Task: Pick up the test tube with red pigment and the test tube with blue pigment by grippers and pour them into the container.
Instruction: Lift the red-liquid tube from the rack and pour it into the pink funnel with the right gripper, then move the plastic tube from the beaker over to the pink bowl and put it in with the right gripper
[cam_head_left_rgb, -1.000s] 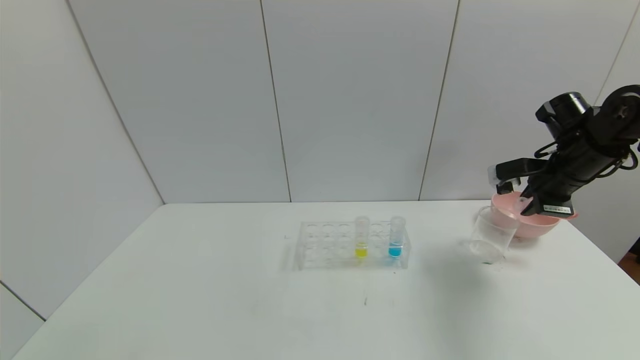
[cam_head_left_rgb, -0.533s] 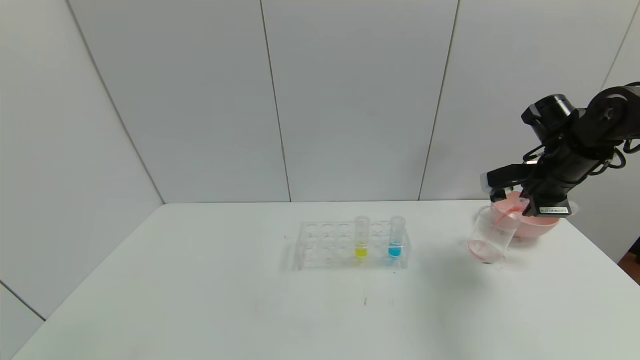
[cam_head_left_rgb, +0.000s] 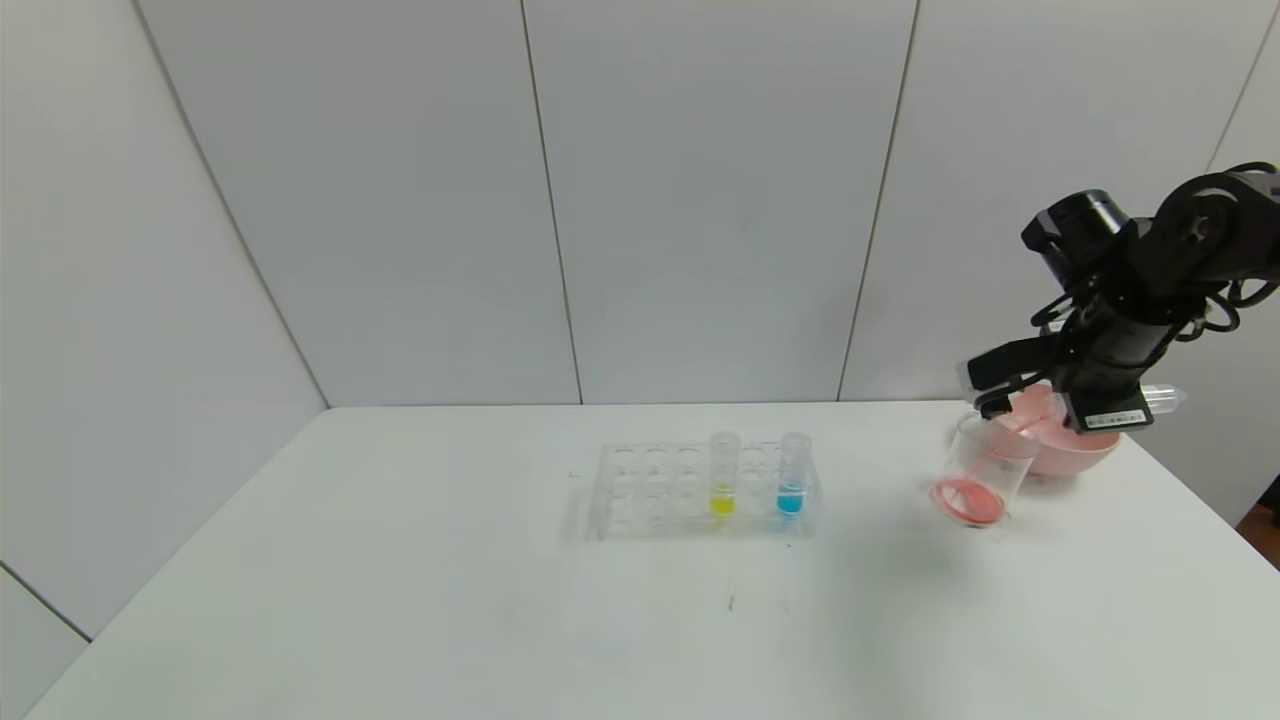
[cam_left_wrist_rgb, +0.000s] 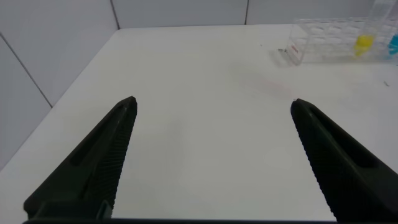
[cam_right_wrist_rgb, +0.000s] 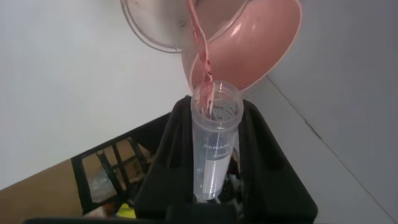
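My right gripper (cam_head_left_rgb: 1003, 391) is shut on the test tube with red pigment (cam_head_left_rgb: 1163, 399) and holds it tipped mouth-down over the clear beaker (cam_head_left_rgb: 985, 462) at the table's right. Red liquid runs from the tube into the beaker and pools at its bottom. The right wrist view shows the tube (cam_right_wrist_rgb: 214, 146) between the fingers (cam_right_wrist_rgb: 171, 149), with the red stream (cam_right_wrist_rgb: 202, 50) leaving its mouth. The test tube with blue pigment (cam_head_left_rgb: 791, 473) stands upright in the clear rack (cam_head_left_rgb: 650, 490). My left gripper (cam_left_wrist_rgb: 211, 106) is open and empty over bare table, far from the rack.
A tube with yellow liquid (cam_head_left_rgb: 722, 475) stands in the rack beside the blue one. A pink bowl (cam_head_left_rgb: 1080, 452) sits just behind the beaker, near the table's right edge. White walls close the back and sides.
My right gripper has risen and tipped the tube further. Red liquid has flowed into the beaker, which was clear a second ago and now has a red pool.
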